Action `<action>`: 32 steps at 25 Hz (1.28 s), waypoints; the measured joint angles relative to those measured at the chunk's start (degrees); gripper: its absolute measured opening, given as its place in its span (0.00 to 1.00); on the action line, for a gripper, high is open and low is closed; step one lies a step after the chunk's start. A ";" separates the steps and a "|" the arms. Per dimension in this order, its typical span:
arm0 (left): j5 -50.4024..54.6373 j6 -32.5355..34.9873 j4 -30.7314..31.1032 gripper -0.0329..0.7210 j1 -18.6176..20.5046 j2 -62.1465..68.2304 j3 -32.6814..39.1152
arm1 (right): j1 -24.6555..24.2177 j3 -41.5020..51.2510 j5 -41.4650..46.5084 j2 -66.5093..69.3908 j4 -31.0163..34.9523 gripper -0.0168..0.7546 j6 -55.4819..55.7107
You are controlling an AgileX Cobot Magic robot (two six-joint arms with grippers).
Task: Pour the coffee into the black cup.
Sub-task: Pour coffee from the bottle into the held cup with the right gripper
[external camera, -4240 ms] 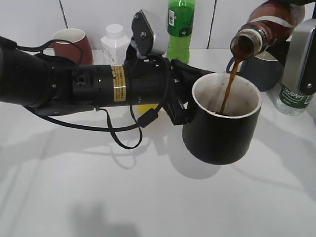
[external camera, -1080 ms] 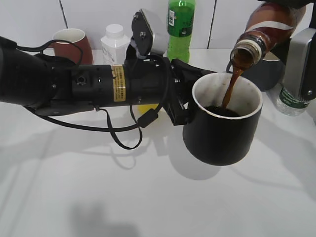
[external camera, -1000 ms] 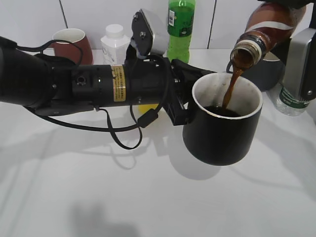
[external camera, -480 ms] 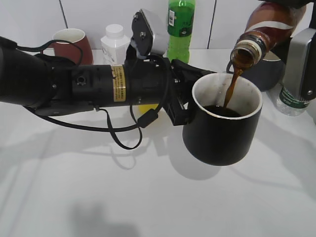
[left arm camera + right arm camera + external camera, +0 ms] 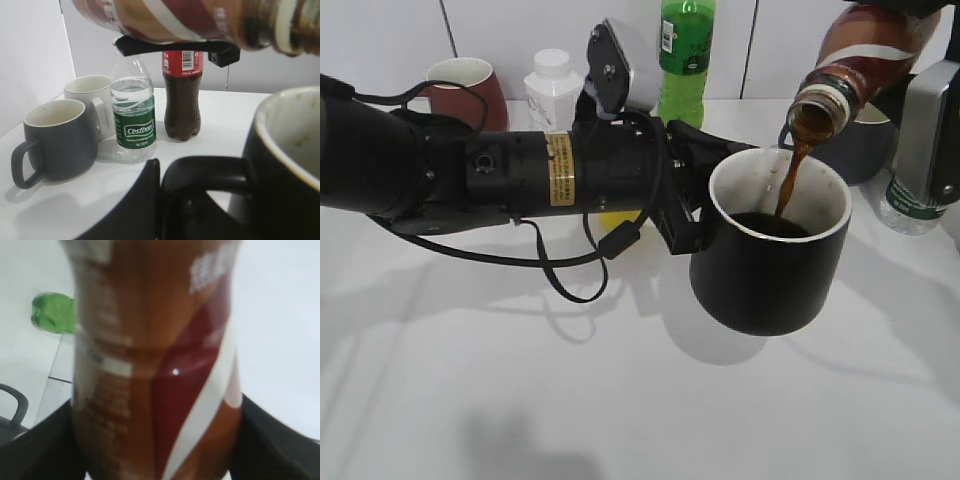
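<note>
We are mid-pour. Nearest us, the left gripper (image 5: 692, 215) is closed on the handle of the black cup (image 5: 770, 270), holding it clear of the table (image 5: 520, 400). Dark liquid covers the cup bottom. Above the rim, the right gripper (image 5: 160, 440) clamps the tilted coffee bottle (image 5: 855, 50); a brown stream (image 5: 788, 180) falls from its mouth inside the far wall. Behind stand a grey mug (image 5: 55, 140), water bottle (image 5: 132, 117) and green bottle (image 5: 685, 55). Next, we judge: hold the cup level, then right the bottle once it drains.
</note>
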 joint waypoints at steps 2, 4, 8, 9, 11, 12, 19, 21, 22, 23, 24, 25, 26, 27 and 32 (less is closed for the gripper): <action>0.00 0.00 0.00 0.09 0.00 0.00 0.00 | 0.00 0.00 0.00 0.00 0.07 0.72 -0.20; 0.00 0.00 0.00 0.09 0.00 0.00 0.00 | 0.00 0.00 0.00 0.00 0.08 0.72 -0.33; 0.00 0.00 0.05 0.09 0.00 0.00 0.00 | 0.00 0.00 0.00 0.00 0.13 0.72 -0.61; 0.00 0.00 0.05 0.09 0.00 0.00 0.00 | 0.00 0.00 0.00 0.00 0.13 0.72 -0.69; 0.00 0.00 0.05 0.09 0.00 0.00 0.00 | 0.00 0.00 0.00 0.00 0.13 0.72 -0.74; 0.00 0.00 0.05 0.09 0.00 0.00 0.00 | 0.00 0.00 0.00 0.00 0.13 0.72 -0.81; 0.00 0.00 0.05 0.09 0.00 0.00 0.00 | 0.00 0.00 -0.06 0.00 0.13 0.72 -2.49; 0.01 0.00 0.05 0.09 0.00 0.00 0.00 | 0.00 0.00 -0.06 0.00 0.13 0.72 -2.95; 0.01 0.00 0.05 0.09 0.00 0.00 0.00 | 0.00 0.00 -0.06 0.00 0.13 0.72 -3.08; 0.01 0.00 0.05 0.09 0.00 0.00 0.00 | 0.00 0.00 -0.06 0.00 0.13 0.72 -3.10; 0.01 0.00 0.05 0.09 0.00 0.00 0.00 | 0.00 0.00 -0.06 0.00 0.13 0.72 -3.15; 0.01 0.00 0.05 0.09 0.00 0.00 0.00 | 0.00 0.00 -0.06 0.00 0.13 0.72 -3.24; 0.06 0.00 0.05 0.09 0.00 0.00 0.00 | 0.00 0.00 -0.06 0.00 0.13 0.72 -3.32; 0.06 0.00 0.05 0.09 0.00 0.00 0.00 | 0.00 0.00 -0.06 0.00 0.13 0.72 -3.53; 0.12 0.00 0.05 0.09 0.00 0.00 0.00 | 0.00 0.00 -0.13 0.00 0.29 0.72 -5.33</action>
